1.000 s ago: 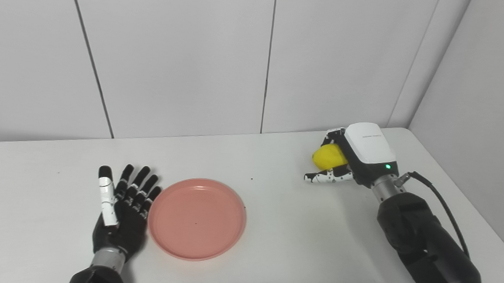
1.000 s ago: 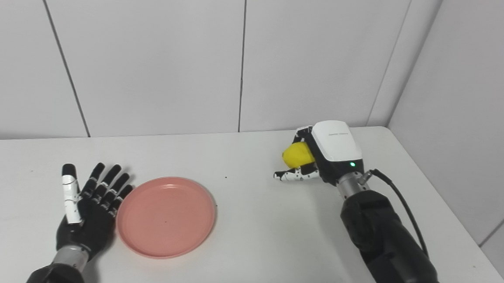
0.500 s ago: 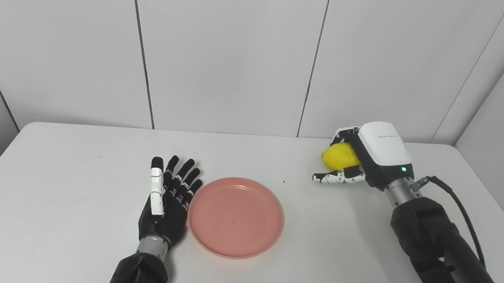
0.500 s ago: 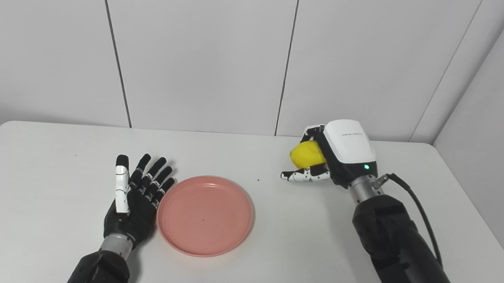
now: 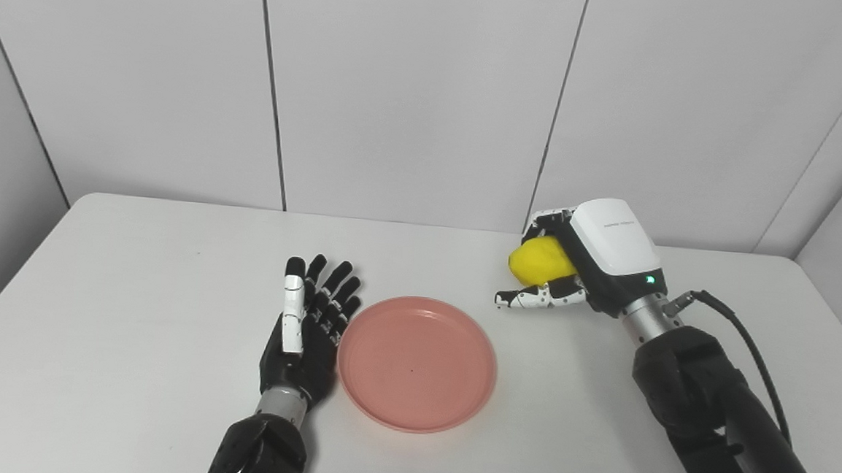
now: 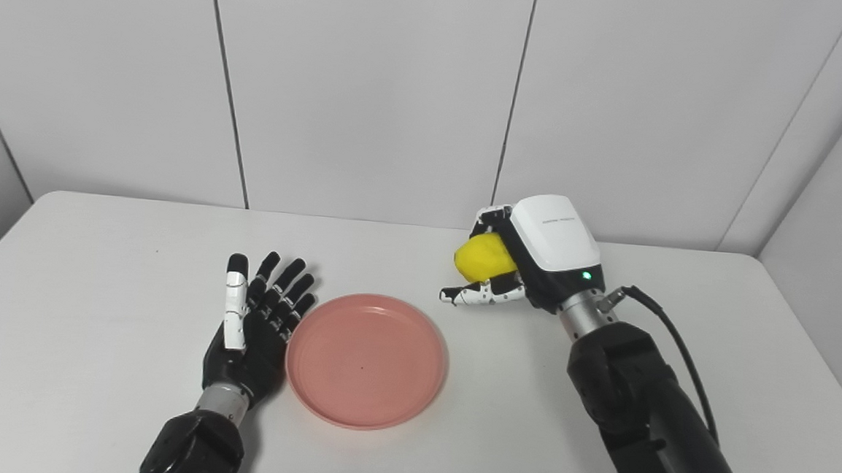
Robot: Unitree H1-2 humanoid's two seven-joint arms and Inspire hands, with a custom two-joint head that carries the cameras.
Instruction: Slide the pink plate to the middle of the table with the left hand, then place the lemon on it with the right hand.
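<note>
Our right hand (image 5: 580, 264), the one with the white shell on its back, is clenched around the bright yellow lemon (image 5: 539, 260), holding it above the table just beyond the far right rim of the round, shallow pink plastic plate (image 5: 417, 363). Our black left hand (image 5: 307, 332) is open and released, fingers spread, its edge touching or just beside the plate's left rim; we cannot tell which.

The lemon shows only partly between the fingers, so we judge the grasp may be shallow; a quick swing toward the plate could let it slip and roll across the table. Released from too high, the rounded fruit could bounce off the low rim. If it lands near the edge, the light plate might tip or skid. Our left hand sits close enough that a twitch could nudge the plate as the lemon comes over.

The white tabletop (image 5: 131, 306) is smooth and matte, with a few tiny dark specks, and offers little to stop a rolling lemon. Pale grey wall panels (image 5: 415, 97) with thin vertical seams close in the back and both sides.
</note>
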